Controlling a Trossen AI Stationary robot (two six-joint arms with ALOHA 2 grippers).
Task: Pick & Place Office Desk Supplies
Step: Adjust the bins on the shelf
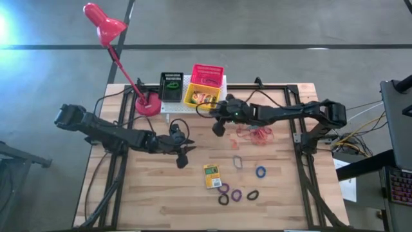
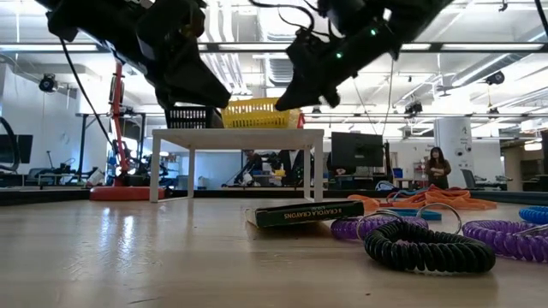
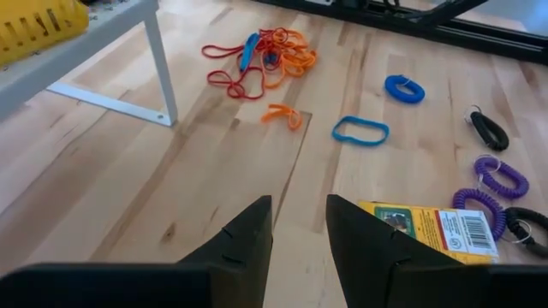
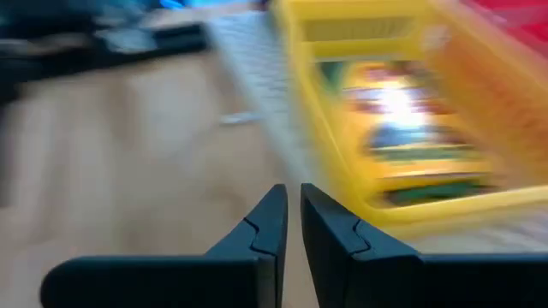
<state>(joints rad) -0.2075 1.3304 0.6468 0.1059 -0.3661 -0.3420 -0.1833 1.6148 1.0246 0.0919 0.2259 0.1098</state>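
My left gripper [image 1: 183, 158] hovers open and empty over bare wood left of a yellow-green crayon box [image 1: 212, 175], which lies flat on the table; the left wrist view shows that box [image 3: 432, 227] just beyond the fingers. My right gripper [image 1: 219, 125] is slightly open and empty, hanging in front of the yellow mesh basket [image 1: 201, 95]. Another crayon box [image 4: 411, 128] lies inside that basket. The black basket [image 1: 171, 86] and red basket [image 1: 207, 75] stand beside it on the white stand [image 1: 174, 106]. Red-orange rubber bands [image 1: 257, 134] lie in a heap. Blue [image 1: 260, 171], purple [image 1: 236, 194] and black [image 1: 252, 194] rings lie near the front.
A red desk lamp [image 1: 103, 26] has its base [image 1: 148, 104] left of the stand. A pale blue band [image 3: 360, 130] lies between the rubber bands and the crayon box. Bare wood stretches along the table's near left part [image 1: 148, 193]. A person [image 2: 438, 167] stands far behind the table.
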